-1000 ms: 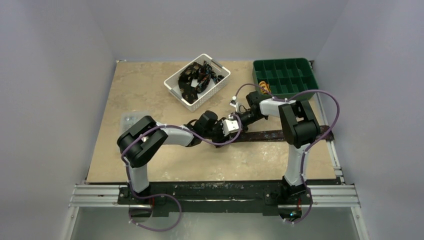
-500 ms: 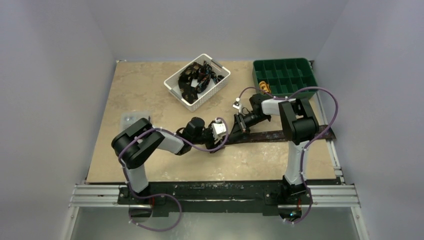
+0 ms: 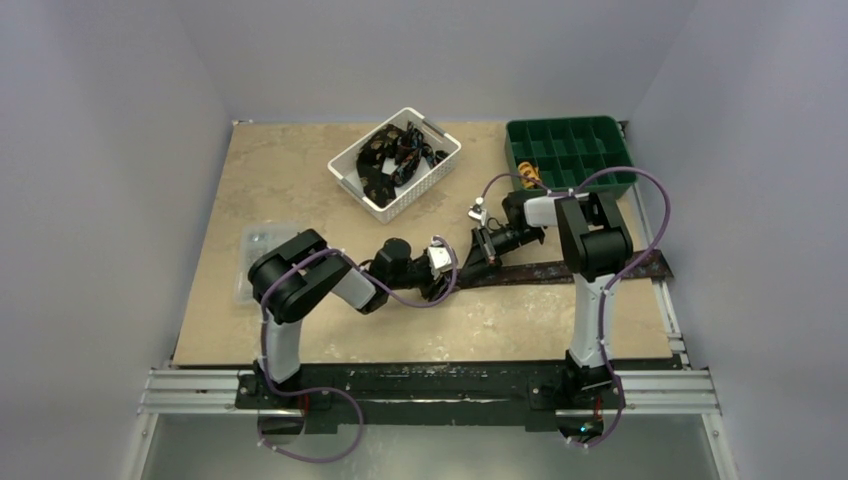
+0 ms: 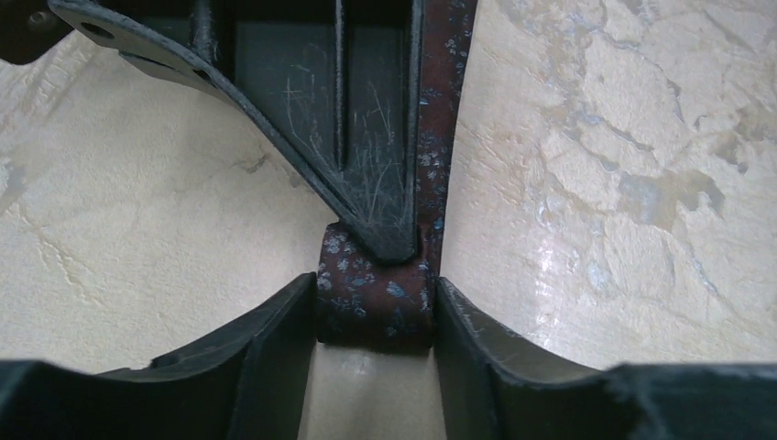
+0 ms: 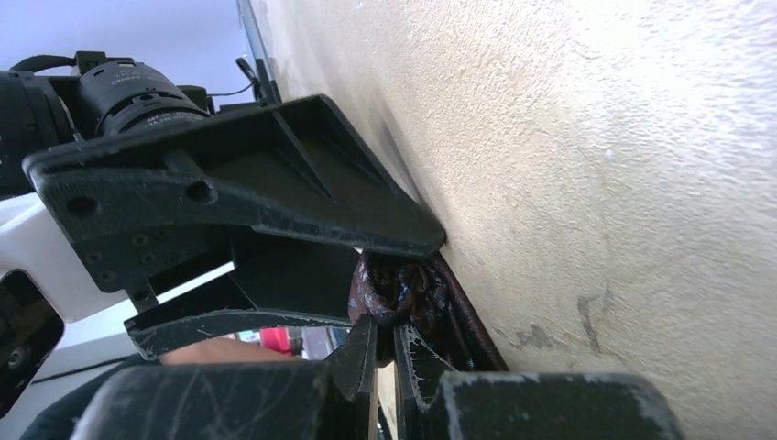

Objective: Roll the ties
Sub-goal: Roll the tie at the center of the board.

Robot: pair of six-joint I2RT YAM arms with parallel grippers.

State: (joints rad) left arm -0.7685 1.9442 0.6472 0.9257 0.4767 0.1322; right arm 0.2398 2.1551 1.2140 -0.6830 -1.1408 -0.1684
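One dark brown tie (image 3: 560,268) with pale blue marks lies flat across the right of the table. Its left end is folded into a small roll (image 4: 376,307). My left gripper (image 4: 376,316) is closing on that roll from both sides, low on the table (image 3: 446,277). My right gripper (image 5: 392,344) pinches a fold of the same end (image 5: 399,293), meeting the left gripper head-on (image 3: 468,262). One right finger (image 4: 366,183) lies over the roll in the left wrist view. More dark ties (image 3: 395,158) fill the white basket.
The white basket (image 3: 440,172) stands at the back centre. A green divided tray (image 3: 570,150) sits at the back right with a yellow item inside. A clear plastic lid (image 3: 256,245) lies at the left. The table's right edge has a metal rail (image 3: 668,310).
My left gripper has drawn left along the table with the tie's end, and the left arm's elbow has swung right. My right gripper moved slightly right and down.
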